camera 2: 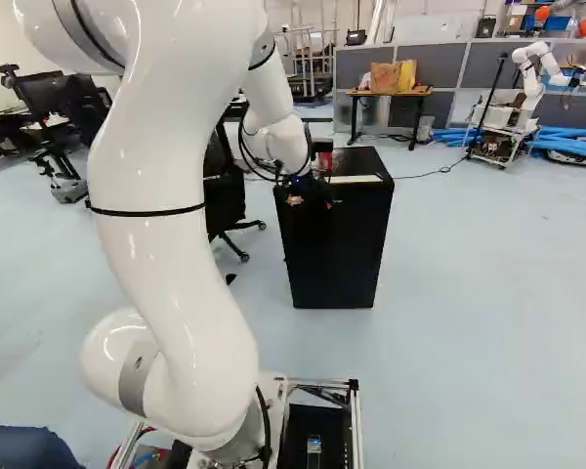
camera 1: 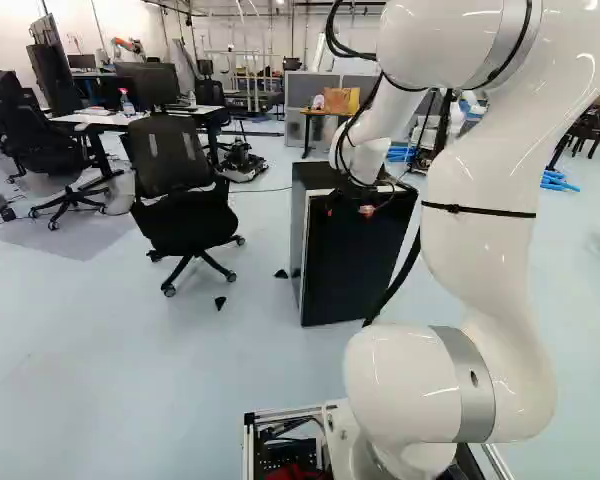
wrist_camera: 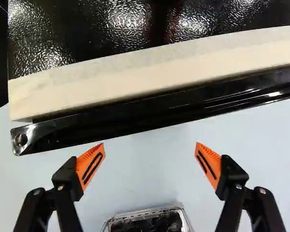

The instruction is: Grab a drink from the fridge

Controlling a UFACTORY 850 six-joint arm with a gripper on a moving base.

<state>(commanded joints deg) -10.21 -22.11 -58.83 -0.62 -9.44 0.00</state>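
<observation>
The claw is spread wide near the top of the fridge door, and no drink can be seen. The fridge door sits slanted to the claw, so one finger may bump it first and shove the fridge.

Black fridge near office chair

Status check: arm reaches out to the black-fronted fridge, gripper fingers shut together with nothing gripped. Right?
Not quite: the fingers aren't shut. The wrist view shows the gripper open, its orange pads well apart. The rest holds: nothing gripped, and the arm reaches out to the black-fronted fridge, as the right base view shows.
</observation>
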